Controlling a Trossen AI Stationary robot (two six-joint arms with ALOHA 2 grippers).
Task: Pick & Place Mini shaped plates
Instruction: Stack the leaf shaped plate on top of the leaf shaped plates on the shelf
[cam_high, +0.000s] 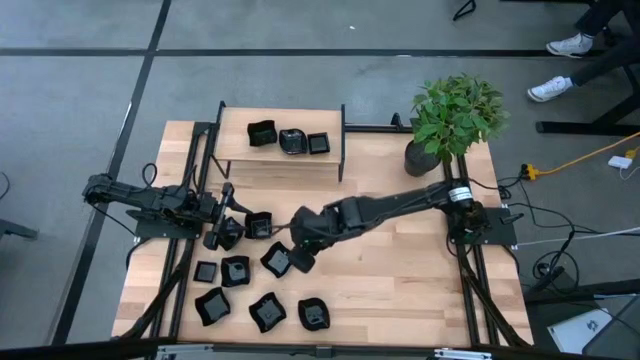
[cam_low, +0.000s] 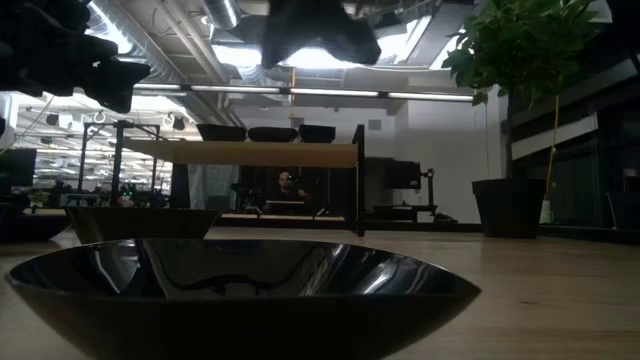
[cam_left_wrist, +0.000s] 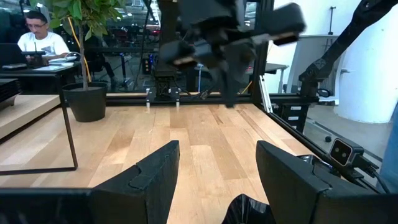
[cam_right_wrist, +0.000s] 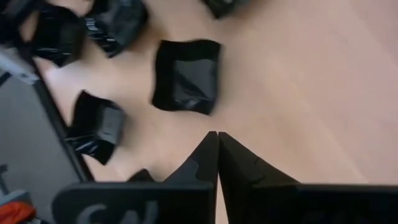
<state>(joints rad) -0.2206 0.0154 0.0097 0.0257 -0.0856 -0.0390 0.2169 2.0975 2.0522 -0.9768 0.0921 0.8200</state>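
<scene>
Right arm (cam_high: 400, 205) stretches across table, closed fingers (cam_right_wrist: 208, 155) above plates (cam_right_wrist: 186, 76).

Counter (cam_high: 400, 270): pale wood planks, smooth, satin finish; small plates (cam_right_wrist: 186, 76): black, glossy, reflective, look like hard plastic; raised shelf (cam_high: 280, 158): same light wood on thin dark metal legs; fingers (cam_left_wrist: 289, 180): matt black plastic.
</scene>
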